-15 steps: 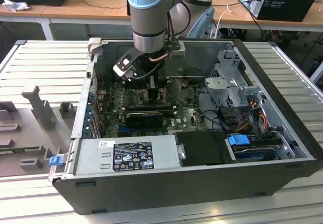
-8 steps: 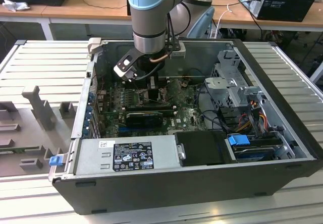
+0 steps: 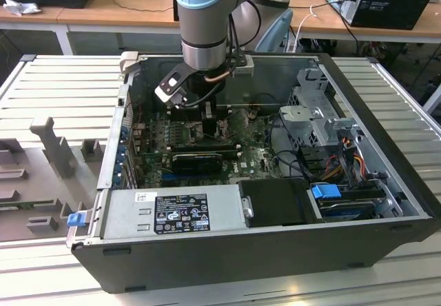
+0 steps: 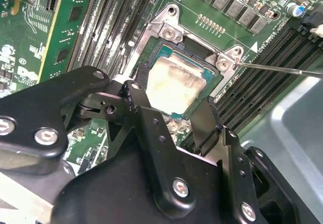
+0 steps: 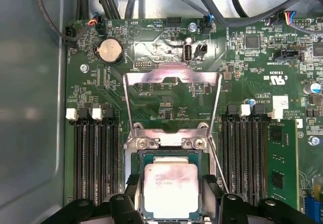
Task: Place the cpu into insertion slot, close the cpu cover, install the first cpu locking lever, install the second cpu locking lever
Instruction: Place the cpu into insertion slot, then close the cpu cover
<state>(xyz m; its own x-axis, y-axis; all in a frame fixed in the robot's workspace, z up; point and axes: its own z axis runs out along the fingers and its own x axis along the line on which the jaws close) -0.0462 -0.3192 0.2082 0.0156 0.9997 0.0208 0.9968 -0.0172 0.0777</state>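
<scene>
Gripper (image 4: 169, 103) is hanging right over the chip (image 4: 174, 82), fingers (image 4: 202, 120) spread wider than it, one on each side, not pinching anything. In both wrist views the chip sits flat in the socket (image 5: 171, 154). The first wrist view has the cover (image 5: 171, 77) swung open, clear of the socket. The second wrist view adds a thin metal rod (image 4: 282, 70) sticking out beside the socket. In the exterior view the arm (image 3: 203, 16) reaches down into the open computer case (image 3: 275, 251).
</scene>
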